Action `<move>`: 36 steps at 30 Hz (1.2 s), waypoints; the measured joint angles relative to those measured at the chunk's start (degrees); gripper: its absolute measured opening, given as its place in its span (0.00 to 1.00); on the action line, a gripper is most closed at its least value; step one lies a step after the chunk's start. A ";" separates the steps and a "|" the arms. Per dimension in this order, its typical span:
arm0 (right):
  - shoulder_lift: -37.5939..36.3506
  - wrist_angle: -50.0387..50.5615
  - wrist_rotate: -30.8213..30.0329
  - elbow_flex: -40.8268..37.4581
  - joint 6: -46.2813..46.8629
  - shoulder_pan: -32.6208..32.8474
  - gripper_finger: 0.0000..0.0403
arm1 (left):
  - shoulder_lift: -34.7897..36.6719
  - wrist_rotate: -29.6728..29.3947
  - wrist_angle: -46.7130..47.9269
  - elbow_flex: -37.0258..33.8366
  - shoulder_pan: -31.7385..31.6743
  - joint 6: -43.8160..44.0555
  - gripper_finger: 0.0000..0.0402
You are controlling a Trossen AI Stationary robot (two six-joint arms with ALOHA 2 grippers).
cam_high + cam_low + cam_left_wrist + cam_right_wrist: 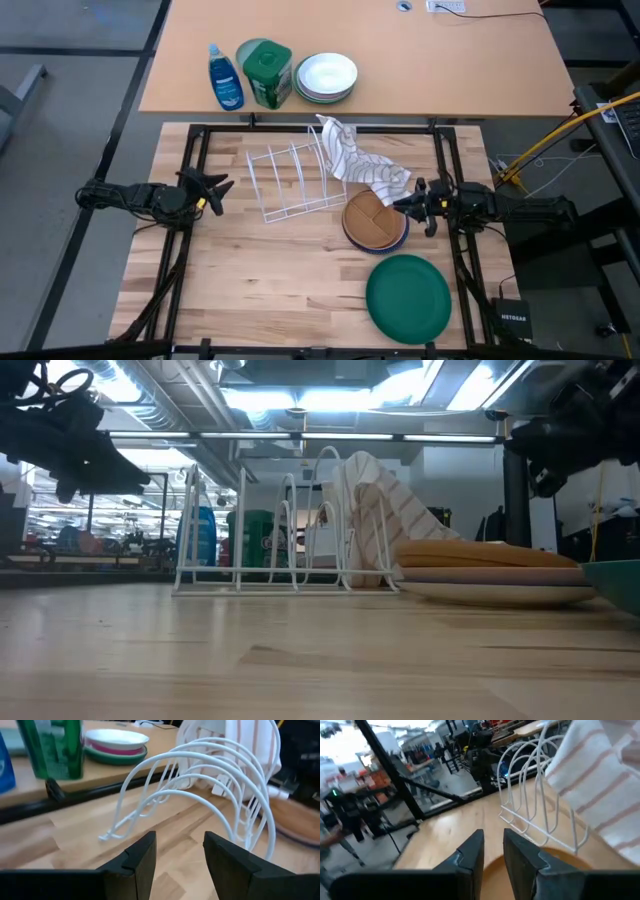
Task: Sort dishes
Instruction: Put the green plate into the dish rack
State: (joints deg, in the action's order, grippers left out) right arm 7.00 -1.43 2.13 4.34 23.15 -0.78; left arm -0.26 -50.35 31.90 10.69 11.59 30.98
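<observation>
Dark right gripper (492, 851) fingers stand slightly parted and empty over the brown plates (372, 219), which are stacked on the blue dish (378, 243). Beside them sits a rack (291, 177) draped with a towel (360, 162); the green plate (408, 296) lies nearer the front edge. Left gripper (222, 188) waits spread.

left arm: we see it stretched in from the left, left tool (222, 190) raised, fingers (137, 860) spread, nothing held | right arm: reaching in from the right, right tool (403, 203) fingers (470, 851) narrowly parted, empty
</observation>
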 joint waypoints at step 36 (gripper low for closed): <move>38.92 -3.02 14.79 21.64 -2.99 0.00 0.19 | -0.01 0.02 0.50 0.01 -0.02 6.29 0.39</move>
State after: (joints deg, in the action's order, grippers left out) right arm 45.93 -4.45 16.92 25.98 20.17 -0.78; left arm -0.27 -50.33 32.40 10.70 11.57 37.28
